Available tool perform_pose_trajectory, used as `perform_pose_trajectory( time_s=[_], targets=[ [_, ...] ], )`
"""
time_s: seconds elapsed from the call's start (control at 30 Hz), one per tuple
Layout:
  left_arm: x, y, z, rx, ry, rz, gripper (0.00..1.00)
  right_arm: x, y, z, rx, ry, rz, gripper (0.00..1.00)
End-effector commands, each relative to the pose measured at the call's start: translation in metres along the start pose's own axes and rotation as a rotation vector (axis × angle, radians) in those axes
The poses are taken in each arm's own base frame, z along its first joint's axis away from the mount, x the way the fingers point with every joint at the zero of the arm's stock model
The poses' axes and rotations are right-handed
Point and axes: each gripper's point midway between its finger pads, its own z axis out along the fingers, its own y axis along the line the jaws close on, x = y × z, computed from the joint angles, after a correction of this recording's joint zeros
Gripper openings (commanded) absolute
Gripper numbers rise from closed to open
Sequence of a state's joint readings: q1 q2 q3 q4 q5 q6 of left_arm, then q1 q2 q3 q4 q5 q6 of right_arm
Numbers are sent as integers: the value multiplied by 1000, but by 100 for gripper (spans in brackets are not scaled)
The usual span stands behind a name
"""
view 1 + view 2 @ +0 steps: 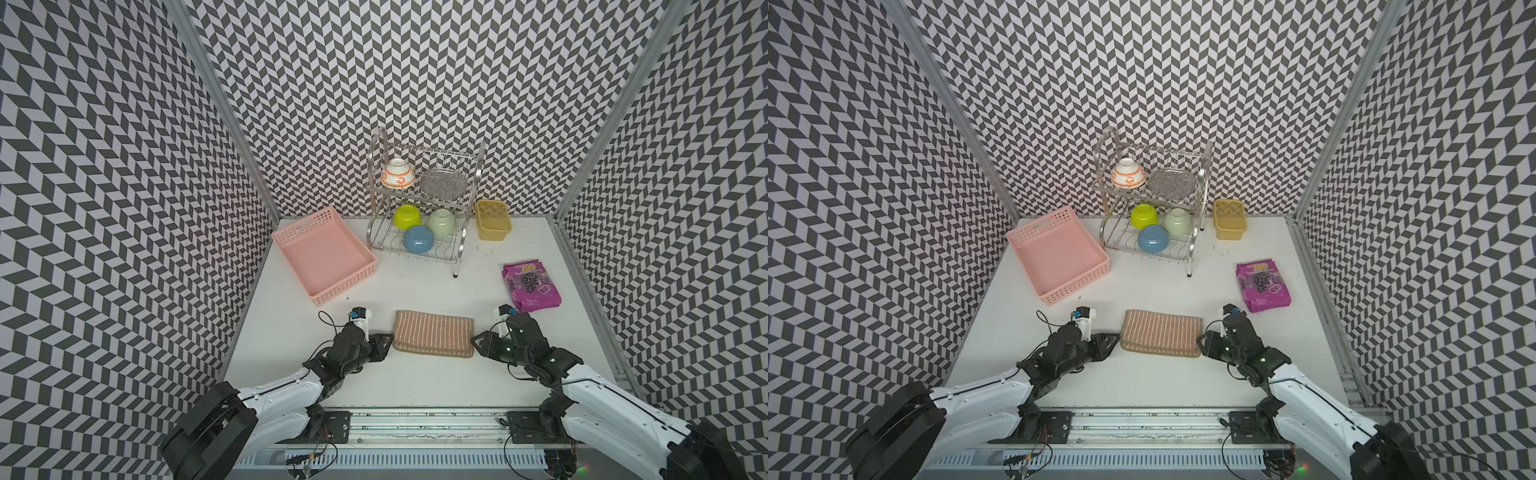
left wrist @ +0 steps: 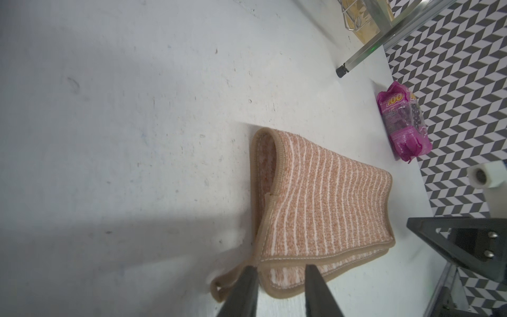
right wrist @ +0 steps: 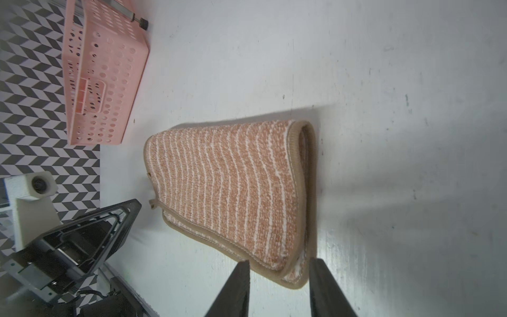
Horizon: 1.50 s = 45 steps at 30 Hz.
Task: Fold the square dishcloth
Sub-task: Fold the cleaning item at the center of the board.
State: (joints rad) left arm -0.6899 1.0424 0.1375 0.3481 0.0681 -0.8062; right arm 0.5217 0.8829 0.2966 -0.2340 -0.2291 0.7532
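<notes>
Two robot arms reach in from the near edge, the left arm (image 1: 282, 388) and the right arm (image 1: 590, 395). Each one points its hand at the dishcloth (image 1: 434, 332).

The dishcloth lies on the white worktop (image 1: 415, 378), near the front and in the middle, right between the two hands. It is folded in half, one layer on top of the other. It is orange-brown with thin white stripes and a tan edge. Along the near side a strip of the bottom layer peeks out.

The left hand (image 2: 282, 271) is spread. The near left corner of the dishcloth sits in the gap between its fingers (image 2: 245, 293), and they do not squeeze it. A small tan loop (image 2: 215, 295) sticks out at that corner. The right hand (image 3: 279, 267) is spread too, with the near right corner in its gap.

Farther back on the left sits a pink basket (image 1: 345, 286). A metal dish rack (image 1: 456, 270) stands at the back wall. On its lower shelf are a blue bowl (image 1: 419, 240), a yellow-green bowl (image 1: 407, 216) and a pale green bowl (image 1: 441, 222), all upside down. On its upper shelf are a white and orange bowl (image 1: 397, 174) and a round metal dish (image 1: 443, 183). A yellow box (image 1: 493, 219) stands just beside the rack. A purple bag (image 1: 531, 286) lies on the right, behind the right hand.
</notes>
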Motion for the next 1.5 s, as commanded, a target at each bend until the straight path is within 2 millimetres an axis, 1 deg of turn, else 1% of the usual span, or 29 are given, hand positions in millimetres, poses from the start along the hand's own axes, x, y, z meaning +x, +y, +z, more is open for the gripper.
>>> perform_pose_trajectory(
  time_s=[0.0, 0.1, 0.23, 0.37, 0.47, 0.53, 0.63, 0.73, 0.8, 0.9, 1.0, 1.07, 1.17, 1.3, 1.33, 1.47],
  targets=[
    [8, 11, -1, -52, 30, -12, 38, -2, 13, 1, -34, 21, 6, 36],
    [9, 18, 0, -105, 50, -4, 41, -2, 13, 2, -21, 28, 5, 35],
    [5, 16, 5, -126, 61, 32, 50, -5, 11, 7, -11, 28, -3, 35],
    [3, 12, 13, -129, 87, 55, 51, -6, 10, 18, -1, 43, -7, 34],
    [6, 8, 18, -110, 104, 52, 51, -9, 9, 23, 12, 41, -12, 34],
    [8, 8, 22, -102, 115, 48, 46, -11, 9, 27, 17, 40, -16, 32],
    [8, 12, 26, -119, 117, 47, 32, -16, 9, 34, 23, 33, -27, 29],
    [2, 18, 29, -149, 107, 49, 22, -27, 8, 43, 57, 14, -32, 26],
    [-3, 26, 29, -174, 97, 48, 19, -35, 8, 49, 83, 5, -43, 23],
    [-16, 36, 29, -192, 70, 44, 18, -50, 14, 59, 89, -19, -58, 23],
    [-29, 39, 31, -196, 46, 38, 17, -65, 21, 67, 105, -34, -80, 23],
    [-37, 35, 32, -190, 36, 40, 19, -73, 23, 70, 131, -39, -88, 24],
    [-37, 33, 31, -189, 45, 40, 30, -78, 22, 66, 158, -51, -97, 30],
    [-35, 41, 22, -236, 46, 26, 43, -79, 20, 52, 181, -70, -92, 32],
    [-36, 41, 18, -241, 40, 25, 45, -77, 20, 48, 180, -70, -88, 32],
    [-41, 41, 9, -264, 20, 44, 46, -66, 22, 37, 143, -55, -63, 32]
  ],
)
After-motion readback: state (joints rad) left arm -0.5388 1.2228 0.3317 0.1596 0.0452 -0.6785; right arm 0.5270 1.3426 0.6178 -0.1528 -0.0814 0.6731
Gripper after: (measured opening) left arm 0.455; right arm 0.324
